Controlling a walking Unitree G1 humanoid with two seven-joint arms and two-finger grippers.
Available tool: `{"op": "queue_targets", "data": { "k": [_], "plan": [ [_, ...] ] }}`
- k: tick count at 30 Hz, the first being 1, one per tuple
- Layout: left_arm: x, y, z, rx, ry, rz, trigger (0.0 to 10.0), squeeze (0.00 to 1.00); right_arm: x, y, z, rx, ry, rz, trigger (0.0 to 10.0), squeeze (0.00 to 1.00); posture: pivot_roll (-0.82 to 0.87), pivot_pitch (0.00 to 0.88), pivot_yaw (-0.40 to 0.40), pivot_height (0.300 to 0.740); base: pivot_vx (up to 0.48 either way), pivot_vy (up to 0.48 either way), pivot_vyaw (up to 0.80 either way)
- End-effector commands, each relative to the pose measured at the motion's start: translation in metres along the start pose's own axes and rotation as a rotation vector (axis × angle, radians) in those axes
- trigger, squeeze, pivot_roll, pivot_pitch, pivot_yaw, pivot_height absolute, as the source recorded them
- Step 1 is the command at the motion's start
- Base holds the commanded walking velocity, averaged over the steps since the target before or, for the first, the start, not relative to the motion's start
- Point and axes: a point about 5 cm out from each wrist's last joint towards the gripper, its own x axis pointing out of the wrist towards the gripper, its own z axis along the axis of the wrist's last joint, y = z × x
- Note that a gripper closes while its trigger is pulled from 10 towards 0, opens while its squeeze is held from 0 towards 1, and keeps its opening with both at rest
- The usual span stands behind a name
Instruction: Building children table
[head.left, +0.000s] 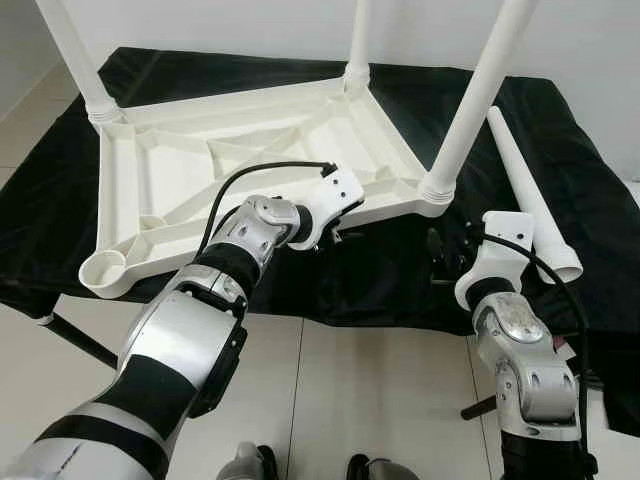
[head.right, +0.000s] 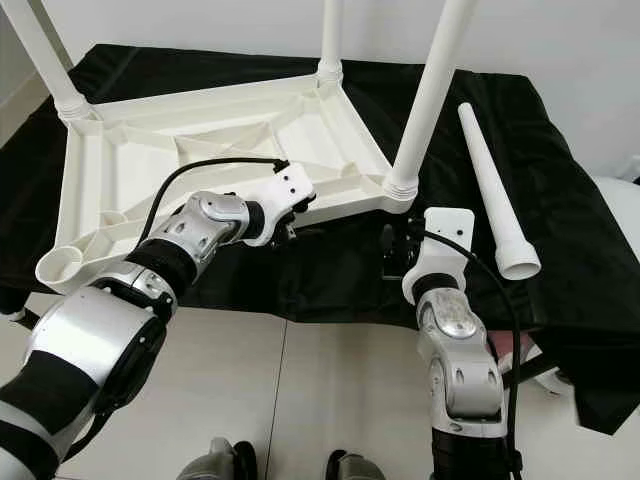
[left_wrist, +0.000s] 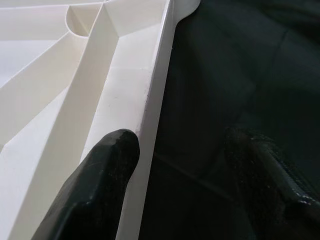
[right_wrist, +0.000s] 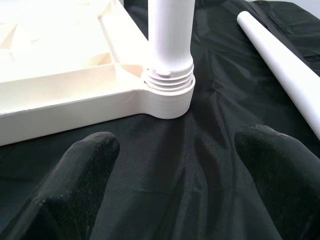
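A white plastic tabletop (head.left: 250, 150) lies upside down on a black cloth. Three white legs stand screwed into its corners, the nearest one (head.left: 480, 90) at the near right. The near-left corner socket (head.left: 105, 270) holds nothing. A loose white leg (head.left: 525, 185) lies on the cloth to the right. My left gripper (left_wrist: 180, 145) is open and straddles the tabletop's near rim (left_wrist: 155, 100), one finger (left_wrist: 107, 160) against its inner side. My right gripper (right_wrist: 177, 147) is open, low over the cloth just in front of the near-right leg's threaded base (right_wrist: 167, 82).
The black cloth (head.left: 560, 130) drapes over a low stand, and its front edge hangs just before my arms. Pale floor tiles (head.left: 380, 400) lie below. A white wall stands behind.
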Motion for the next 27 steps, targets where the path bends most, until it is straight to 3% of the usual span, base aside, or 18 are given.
{"op": "queue_targets", "data": {
  "k": [1,2,3,4,5,7,10,11,13,15,16,18,19,20,21,22,23,27],
  "plan": [
    [0.0,0.011,-0.009,-0.008,0.064,0.29,8.2,0.0,-0.001,-0.001,-0.001,0.002,0.012,-0.002,10.0,0.0,-0.08,0.153,0.009,0.74,0.0,0.0,0.0],
    [0.0,0.011,-0.009,-0.008,0.064,0.29,8.2,0.0,-0.001,-0.001,-0.001,0.002,0.012,-0.002,10.0,0.0,-0.08,0.153,0.009,0.74,0.0,0.0,0.0],
    [0.0,0.01,-0.013,-0.002,0.086,0.293,3.2,0.0,-0.002,-0.002,-0.002,0.002,0.012,-0.005,10.0,0.0,-0.09,0.153,0.011,0.74,0.0,0.0,0.0],
    [0.0,0.01,-0.013,-0.002,0.086,0.293,3.2,0.0,-0.002,-0.002,-0.002,0.002,0.012,-0.005,10.0,0.0,-0.09,0.153,0.011,0.74,0.0,0.0,0.0],
    [0.0,0.01,-0.017,0.002,0.106,0.299,1.0,0.0,-0.002,-0.002,-0.002,0.002,0.012,-0.008,10.0,0.0,-0.09,0.152,0.015,0.74,0.0,0.0,0.0],
    [-0.001,0.01,-0.021,0.004,0.121,0.3,0.0,0.0,-0.003,-0.002,-0.001,0.003,0.012,-0.01,10.0,0.0,-0.09,0.152,0.016,0.74,0.0,0.0,0.0],
    [-0.003,0.011,-0.026,0.026,0.143,0.309,0.0,0.0,-0.004,-0.003,-0.002,0.005,0.011,-0.015,10.0,0.0,-0.09,0.151,0.016,0.74,0.0,0.0,0.0],
    [-0.005,0.013,-0.025,0.026,0.139,0.322,2.9,0.0,-0.004,-0.003,-0.002,0.005,0.011,-0.016,10.0,0.0,-0.08,0.153,0.016,0.74,0.0,0.0,0.0],
    [-0.005,0.014,-0.025,0.025,0.135,0.332,2.9,0.0,-0.004,-0.003,-0.001,0.005,0.01,-0.016,10.0,0.0,-0.08,0.153,0.016,0.74,0.0,0.0,0.0],
    [-0.006,0.015,-0.024,0.023,0.132,0.337,4.0,0.0,-0.004,-0.003,-0.001,0.005,0.01,-0.016,10.0,0.0,-0.08,0.153,0.016,0.74,0.0,0.0,0.0],
    [-0.007,0.017,-0.022,0.029,0.131,0.34,10.0,0.0,-0.003,-0.002,-0.002,0.004,0.011,-0.012,10.0,0.0,-0.07,0.152,0.008,0.74,0.0,0.0,0.0],
    [-0.007,0.018,-0.021,0.034,0.131,0.34,10.0,0.0,-0.003,-0.002,-0.002,0.004,0.011,-0.008,10.0,0.0,-0.07,0.152,0.008,0.74,0.0,0.0,0.0],
    [-0.008,0.018,-0.023,0.034,0.137,0.334,10.0,0.34,-0.002,-0.001,-0.001,0.005,0.01,-0.003,10.0,0.0,-0.07,0.153,0.008,0.74,0.0,0.0,0.0],
    [-0.008,0.017,-0.024,0.033,0.141,0.329,10.0,0.34,-0.002,0.0,-0.001,0.006,0.008,0.0,10.0,0.0,-0.07,0.153,0.008,0.74,0.0,0.0,0.0],
    [-0.007,0.014,-0.031,0.038,0.171,0.307,7.8,0.45,-0.001,0.0,-0.001,0.007,0.008,0.001,10.0,0.0,-0.07,0.154,0.008,0.74,0.0,0.0,0.0],
    [-0.007,0.014,-0.031,0.038,0.171,0.307,7.8,0.45,-0.001,0.0,-0.001,0.007,0.008,0.001,10.0,0.0,-0.07,0.154,0.008,0.74,0.0,0.0,0.0],
    [-0.007,0.011,-0.034,0.052,0.19,0.284,8.9,0.0,-0.001,0.0,-0.001,0.007,0.01,0.0,10.0,0.0,-0.07,0.156,0.007,0.74,0.0,0.0,0.0],
    [-0.007,0.009,-0.038,0.067,0.208,0.259,8.9,0.0,-0.002,0.0,-0.001,0.007,0.011,-0.001,10.0,0.0,-0.07,0.156,0.007,0.74,0.0,0.0,0.0]
  ]
}}
